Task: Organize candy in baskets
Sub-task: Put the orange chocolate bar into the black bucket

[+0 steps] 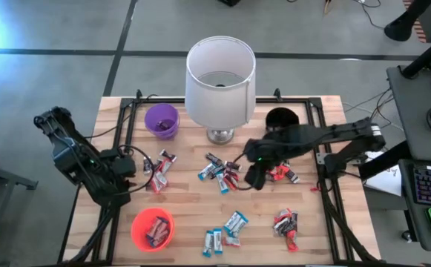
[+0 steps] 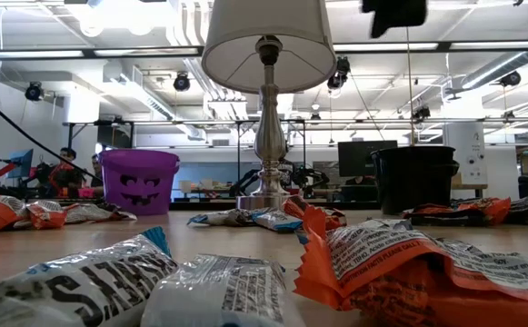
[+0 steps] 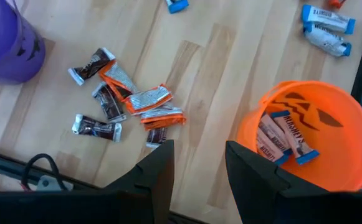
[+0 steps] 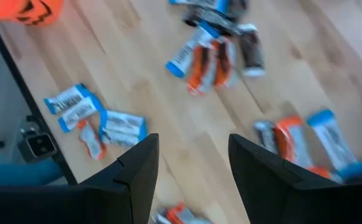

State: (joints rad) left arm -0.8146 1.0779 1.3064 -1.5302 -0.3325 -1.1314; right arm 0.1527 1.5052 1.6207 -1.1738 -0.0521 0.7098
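From my remote station, the right tool [image 1: 256, 176] hung over the middle of the wooden surface [image 1: 185, 204], its two dark fingers [image 4: 140, 168] parted and empty, above a cluster of blue-and-white, orange and dark mini bars [image 1: 219, 172] lying just in front of the white-shaded lamp [image 1: 220, 81]. The left tool [image 1: 130, 178] sat at the surface's left side, its fingers [image 3: 162, 168] partly apart with nothing between them, close to a small heap of orange and dark brown bars [image 3: 128, 102] beside it. The orange basket [image 1: 153, 228] stood near the front-left corner and held several bars [image 3: 283, 138], at least one with a blue-ended wrapper. The purple basket [image 1: 162, 120] stood at the back left beside the lamp, and the black basket [image 1: 281, 119] at the back right, partly covered by the right arm; I could not tell what either held. More blue-and-white bars [image 1: 222, 233] lay along the front edge, a red-and-dark pile [image 1: 286, 224] sat front right, and red wrappers [image 1: 280, 173] showed just beside the right tool. In the low view, large blue-and-white [image 2: 109, 277] and orange [image 2: 400, 263] wrappers filled the foreground.
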